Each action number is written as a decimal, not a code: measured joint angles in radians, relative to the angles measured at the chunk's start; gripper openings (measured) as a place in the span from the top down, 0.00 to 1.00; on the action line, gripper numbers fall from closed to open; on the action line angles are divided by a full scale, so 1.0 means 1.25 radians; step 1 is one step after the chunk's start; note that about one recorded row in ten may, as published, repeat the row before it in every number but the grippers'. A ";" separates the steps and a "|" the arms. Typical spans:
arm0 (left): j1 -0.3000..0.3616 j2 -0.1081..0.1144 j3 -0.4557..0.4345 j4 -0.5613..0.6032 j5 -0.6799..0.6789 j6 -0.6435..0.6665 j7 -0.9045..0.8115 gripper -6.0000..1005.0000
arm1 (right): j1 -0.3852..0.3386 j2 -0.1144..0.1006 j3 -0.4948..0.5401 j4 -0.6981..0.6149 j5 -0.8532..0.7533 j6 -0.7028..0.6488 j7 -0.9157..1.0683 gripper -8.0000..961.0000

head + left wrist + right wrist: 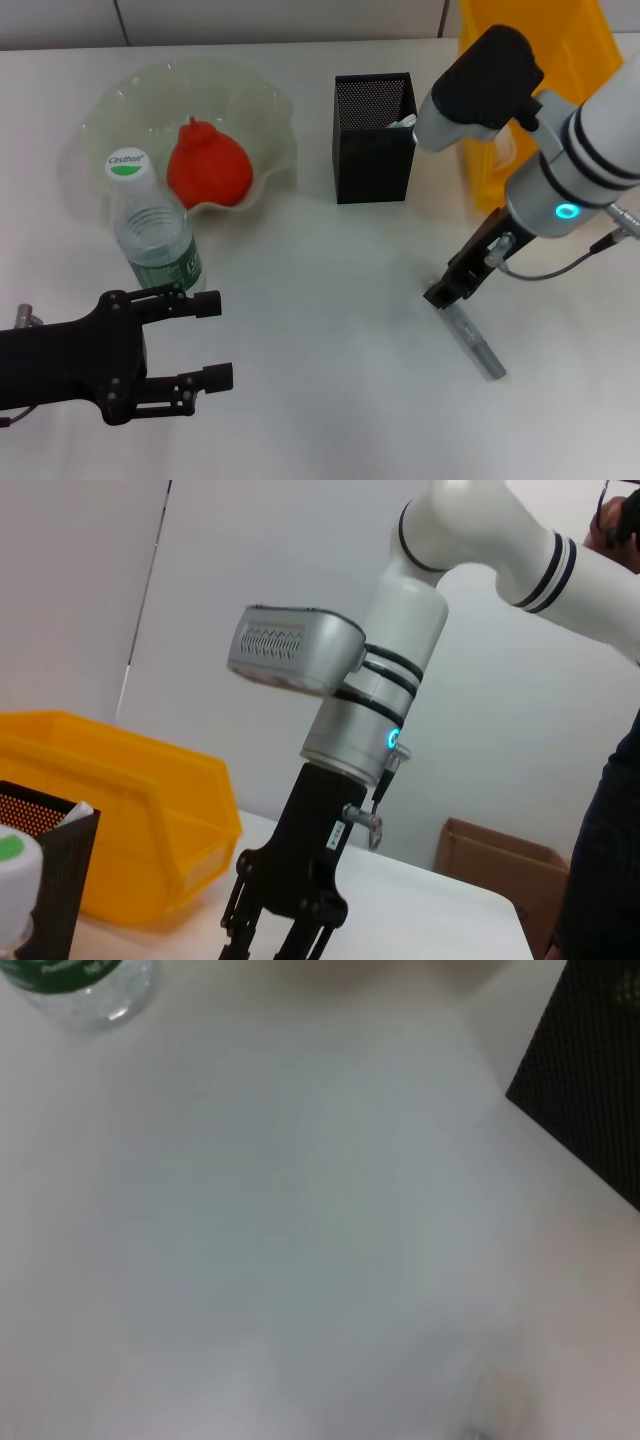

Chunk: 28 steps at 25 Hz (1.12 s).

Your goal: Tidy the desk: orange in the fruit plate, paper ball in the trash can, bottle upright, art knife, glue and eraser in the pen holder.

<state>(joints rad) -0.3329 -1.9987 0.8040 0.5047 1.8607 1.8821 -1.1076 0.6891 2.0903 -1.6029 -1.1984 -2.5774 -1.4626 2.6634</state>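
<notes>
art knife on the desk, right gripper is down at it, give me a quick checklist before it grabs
1. Right gripper over one end of the art knife: ok, its tip is at the knife's upper end.
2. Fingers closed on the knife: cannot tell.
3. Knife lying flat on the table, free of other things: ok.
4. Pen holder upright with open top: ok, something already sticks out inside.
5. Left gripper out of the way: ok, open, near the upright bottle.
6. Orange in the fruit plate: ok.

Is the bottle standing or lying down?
Standing: the bottle is upright, cap on top, beside the fruit plate.
</notes>
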 joint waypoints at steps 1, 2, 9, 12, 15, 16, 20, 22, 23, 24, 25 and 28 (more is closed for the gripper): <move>0.000 0.000 0.000 0.000 0.000 0.000 0.000 0.22 | 0.001 0.000 -0.006 0.008 0.000 0.010 0.000 0.48; 0.000 0.000 -0.001 0.000 0.000 0.000 0.000 0.22 | 0.001 0.000 -0.012 0.016 0.001 0.018 0.000 0.49; 0.000 0.000 -0.001 0.000 0.000 0.000 0.003 0.22 | 0.007 0.000 -0.034 0.056 0.012 0.057 -0.001 0.56; 0.000 0.000 -0.002 0.000 0.000 0.000 0.004 0.22 | 0.007 0.000 -0.035 0.057 0.020 0.059 -0.006 0.62; 0.000 0.000 -0.002 0.000 0.000 -0.001 0.007 0.22 | 0.009 0.000 -0.035 0.060 0.021 0.062 -0.007 0.70; 0.000 0.000 -0.003 0.000 0.000 -0.002 0.008 0.22 | 0.009 0.000 -0.035 0.059 0.021 0.062 -0.007 0.73; 0.001 0.000 -0.003 0.000 0.000 -0.002 0.008 0.22 | -0.004 -0.001 -0.030 0.032 0.021 0.052 -0.008 0.84; 0.002 0.000 -0.003 0.000 0.000 -0.001 0.009 0.22 | -0.019 -0.003 -0.025 -0.009 0.022 0.038 -0.008 0.86; 0.002 0.000 -0.003 0.000 0.000 -0.001 0.008 0.22 | -0.031 -0.004 -0.017 -0.043 0.023 0.030 -0.009 0.86; 0.003 0.000 -0.003 0.000 0.000 0.000 0.008 0.22 | -0.045 -0.004 -0.005 -0.083 0.026 0.020 -0.011 0.86; 0.003 0.000 -0.003 0.000 0.000 0.000 0.007 0.22 | -0.062 -0.004 0.015 -0.135 0.035 0.009 -0.015 0.86; 0.005 0.000 -0.003 0.000 0.000 0.002 0.005 0.22 | -0.120 -0.002 0.122 -0.277 0.126 -0.005 -0.059 0.87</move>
<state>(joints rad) -0.3272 -1.9983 0.8007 0.5046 1.8607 1.8849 -1.1017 0.5386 2.0879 -1.4502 -1.5446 -2.4204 -1.4684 2.5895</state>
